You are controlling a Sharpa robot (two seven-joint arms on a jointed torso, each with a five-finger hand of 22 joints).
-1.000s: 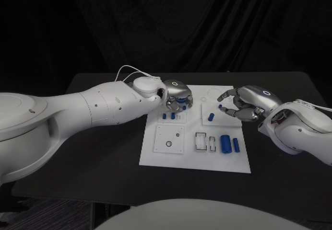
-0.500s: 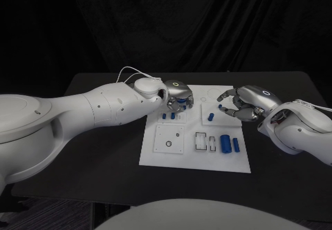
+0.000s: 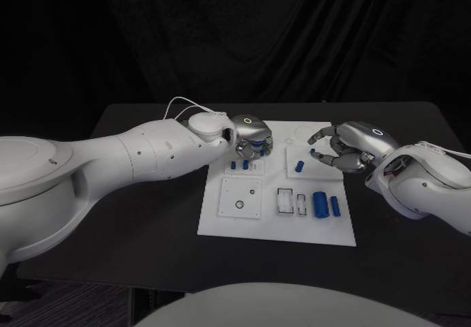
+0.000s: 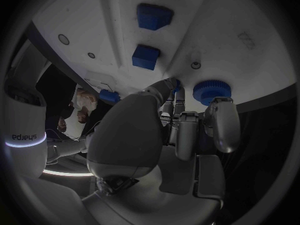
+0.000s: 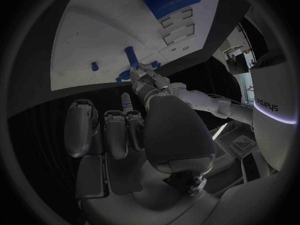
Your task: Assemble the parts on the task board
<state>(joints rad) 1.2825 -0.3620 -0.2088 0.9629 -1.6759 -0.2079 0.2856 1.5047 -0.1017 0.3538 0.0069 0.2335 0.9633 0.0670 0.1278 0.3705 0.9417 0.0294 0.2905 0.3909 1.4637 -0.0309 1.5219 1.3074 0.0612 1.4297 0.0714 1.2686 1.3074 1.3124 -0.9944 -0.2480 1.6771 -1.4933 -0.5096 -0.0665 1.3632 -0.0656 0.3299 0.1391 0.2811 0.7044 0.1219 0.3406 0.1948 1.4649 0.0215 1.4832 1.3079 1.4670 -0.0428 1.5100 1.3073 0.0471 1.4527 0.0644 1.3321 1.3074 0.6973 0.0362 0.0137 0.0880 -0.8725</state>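
Seating a blue round part point(image 3: 257, 144) on the task board point(image 3: 280, 225), upper centre of frame.
Left hand point(image 3: 251, 138) fingers clamp the part; right hand point(image 3: 346, 150) hovers, fingers curled apart, holding nothing. Risk: tilted insertion jams the part. Left wrist view shows 2 blue blocks point(image 4: 154, 16) beyond; head view hides contact.

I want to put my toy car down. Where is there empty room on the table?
The black table is bare in front of the task board, and on the far strip behind it. It is crowded at the board's far end, where the left hand and right hand hang over the blue parts.
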